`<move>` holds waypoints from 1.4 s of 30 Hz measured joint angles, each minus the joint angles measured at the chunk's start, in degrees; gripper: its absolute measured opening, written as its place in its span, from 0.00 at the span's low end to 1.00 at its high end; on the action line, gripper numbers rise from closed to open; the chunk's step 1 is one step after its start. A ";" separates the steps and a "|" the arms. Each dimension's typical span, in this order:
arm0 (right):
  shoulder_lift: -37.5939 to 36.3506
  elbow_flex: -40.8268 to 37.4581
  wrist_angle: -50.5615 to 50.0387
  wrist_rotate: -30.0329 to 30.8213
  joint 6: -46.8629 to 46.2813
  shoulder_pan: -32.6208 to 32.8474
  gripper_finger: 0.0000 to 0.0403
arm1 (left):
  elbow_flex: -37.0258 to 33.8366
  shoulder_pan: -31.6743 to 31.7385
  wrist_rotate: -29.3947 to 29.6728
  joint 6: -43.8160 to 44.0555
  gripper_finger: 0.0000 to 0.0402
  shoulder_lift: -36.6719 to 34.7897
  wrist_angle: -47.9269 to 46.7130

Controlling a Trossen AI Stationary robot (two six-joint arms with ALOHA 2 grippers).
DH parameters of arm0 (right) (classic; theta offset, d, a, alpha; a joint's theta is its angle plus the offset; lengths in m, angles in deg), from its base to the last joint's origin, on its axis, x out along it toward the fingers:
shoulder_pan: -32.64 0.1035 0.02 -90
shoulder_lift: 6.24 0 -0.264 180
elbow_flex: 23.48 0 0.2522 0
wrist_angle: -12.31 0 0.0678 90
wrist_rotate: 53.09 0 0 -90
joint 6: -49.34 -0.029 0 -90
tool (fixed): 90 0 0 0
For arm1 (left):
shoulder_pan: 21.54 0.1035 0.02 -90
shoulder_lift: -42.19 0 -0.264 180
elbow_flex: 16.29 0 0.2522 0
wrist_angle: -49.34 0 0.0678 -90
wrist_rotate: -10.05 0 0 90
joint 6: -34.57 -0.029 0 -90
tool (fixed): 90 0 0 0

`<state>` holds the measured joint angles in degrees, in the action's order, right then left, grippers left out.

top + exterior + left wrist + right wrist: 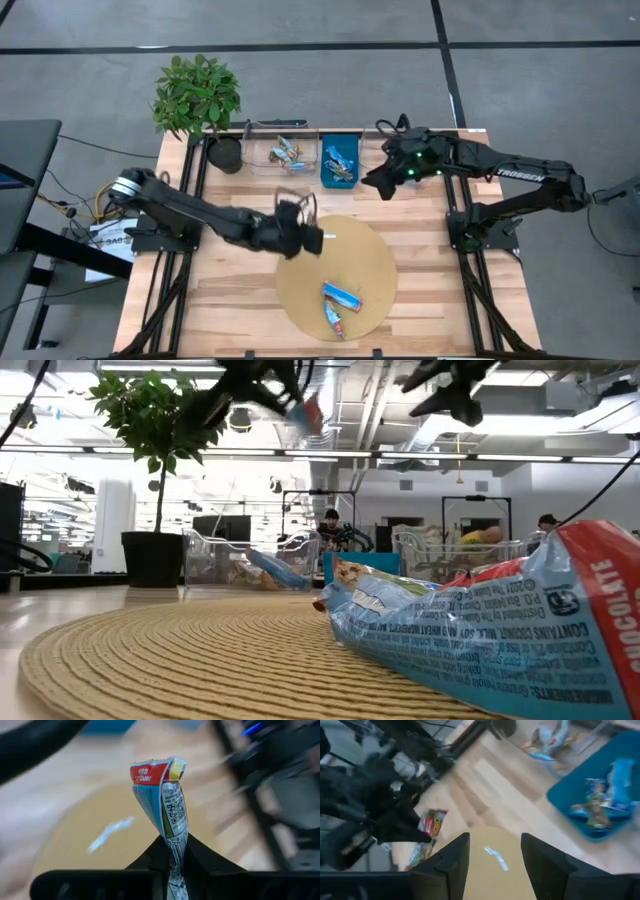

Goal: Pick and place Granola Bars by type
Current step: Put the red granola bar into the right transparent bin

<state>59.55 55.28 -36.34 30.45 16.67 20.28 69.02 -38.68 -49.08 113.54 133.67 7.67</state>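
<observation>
Left wrist view shows the left hand (pixel 172 851) clamped on only the tail of a granola bar (pixel 161 800), so a swing may slip it short of the clear bin (pixel 283 151) beyond, while the right hand (pixel 490 857), fingers apart, hangs beside the blue bin (pixel 340 162).

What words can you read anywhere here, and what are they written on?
"TROSSEN": on the right arm, high view.
"CHOCOLATE": on the red end of the near granola bar, low view.
Its small print mentions wheat ingredients; the rest is too small to read.
The bar in the left gripper has red-patch text and a code, both too blurred.
</observation>
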 joint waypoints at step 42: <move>3.02 -0.02 27.58 -19.20 -11.01 1.52 0.33 | 0.06 12.00 -18.38 -30.23 0.08 -4.03 41.48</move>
<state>62.57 55.25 -8.76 11.26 5.66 21.80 69.08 -26.68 -67.45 83.31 129.63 49.15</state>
